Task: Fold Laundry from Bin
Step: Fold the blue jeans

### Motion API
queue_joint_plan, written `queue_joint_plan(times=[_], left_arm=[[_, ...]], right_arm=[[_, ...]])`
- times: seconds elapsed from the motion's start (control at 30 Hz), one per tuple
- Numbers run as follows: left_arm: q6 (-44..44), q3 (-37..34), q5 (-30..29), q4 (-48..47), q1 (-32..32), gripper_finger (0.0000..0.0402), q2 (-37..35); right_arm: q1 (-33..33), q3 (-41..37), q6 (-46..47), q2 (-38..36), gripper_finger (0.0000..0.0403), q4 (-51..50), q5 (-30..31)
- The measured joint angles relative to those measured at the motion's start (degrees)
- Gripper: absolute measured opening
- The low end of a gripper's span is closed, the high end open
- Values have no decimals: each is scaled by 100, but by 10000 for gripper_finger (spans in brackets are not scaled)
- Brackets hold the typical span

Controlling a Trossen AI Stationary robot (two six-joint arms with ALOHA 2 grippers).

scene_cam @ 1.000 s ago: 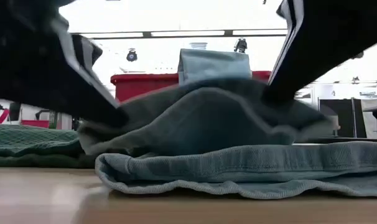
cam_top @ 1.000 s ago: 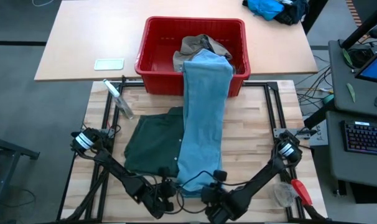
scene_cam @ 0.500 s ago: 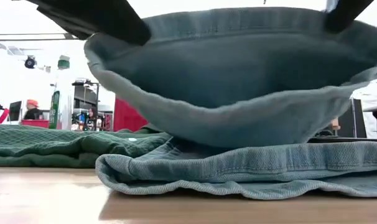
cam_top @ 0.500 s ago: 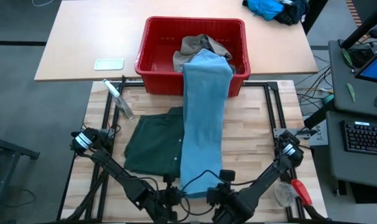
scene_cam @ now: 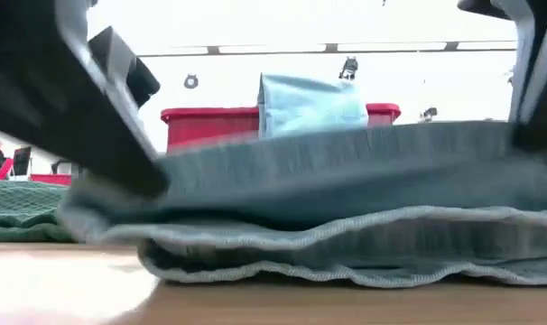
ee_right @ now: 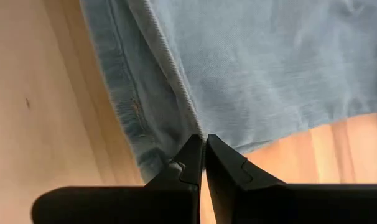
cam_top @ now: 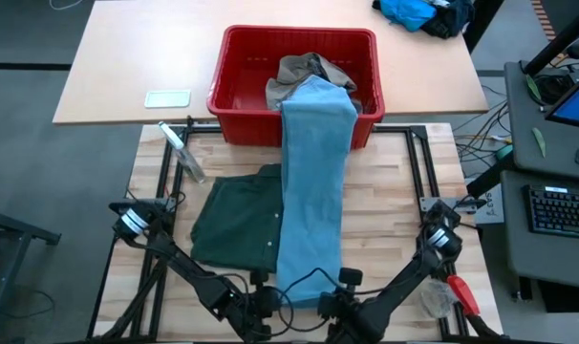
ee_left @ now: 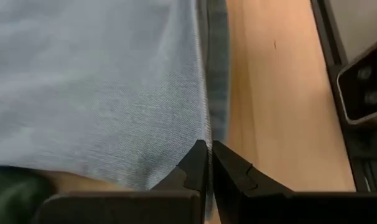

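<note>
In the high view, the long light blue trousers (cam_top: 310,182) are lying stretched from the red bin (cam_top: 234,103), over its front wall, down the wooden counter (cam_top: 395,210) to its near edge. The green shirt is lying flat beside them and partly under them, and a khaki piece (cam_top: 304,69) is resting in the bin. The left gripper (cam_top: 264,308) and the right gripper (cam_top: 335,304) are being held at the near end of the trousers, one at each corner.

In the low view, the near hem is being carried just above the folded layer beneath it.

In the left wrist view, the jaws are pressed together on the hem's edge; in the right wrist view, the same pinch is being made at the other corner.

The near hem of the trousers is being pulled straight, it is judged. Next, the far end likely needs to be pulled clear of the bin before any fold is laid.
</note>
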Motion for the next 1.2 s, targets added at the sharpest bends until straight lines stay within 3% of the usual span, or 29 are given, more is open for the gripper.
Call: queue_joint_plan(times=[0.27,0.53,0.77,1.2], left_arm=[[-199,90,556,-53,-7,15,175],[-499,138,674,-267,-13,100,139],[-562,138,1158,-405,-32,166,56],[-544,134,1252,-575,-190,207,-270]], right_arm=[[22,-143,-5,18,23,151,-285],[40,4,214,-8,119,149,-467],[152,4,537,-222,199,-242,-905],[444,4,930,-435,270,-291,-410]])
